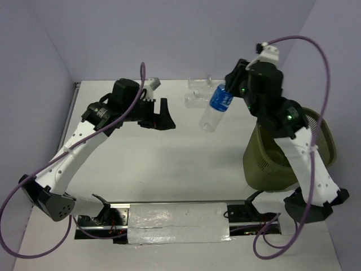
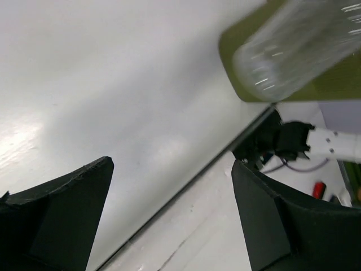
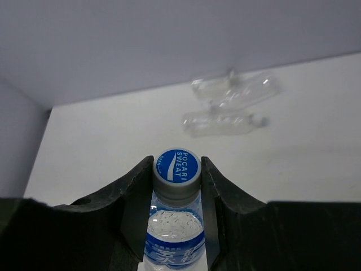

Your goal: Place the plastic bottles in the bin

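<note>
My right gripper is shut on the neck of the blue-labelled plastic bottle and holds it tilted in the air above the table, left of the bin. In the right wrist view the fingers clamp just below its blue-topped cap. The olive-green mesh bin stands at the right, partly hidden by my right arm. Unlabelled clear bottles lie together at the back of the table, also seen in the right wrist view. My left gripper is open and empty, left of the held bottle. The left wrist view shows the held bottle's base in front of the bin.
A metal rail with a white taped strip runs along the table's near edge between the arm bases. Walls close in the back and both sides. Purple cables loop off both arms.
</note>
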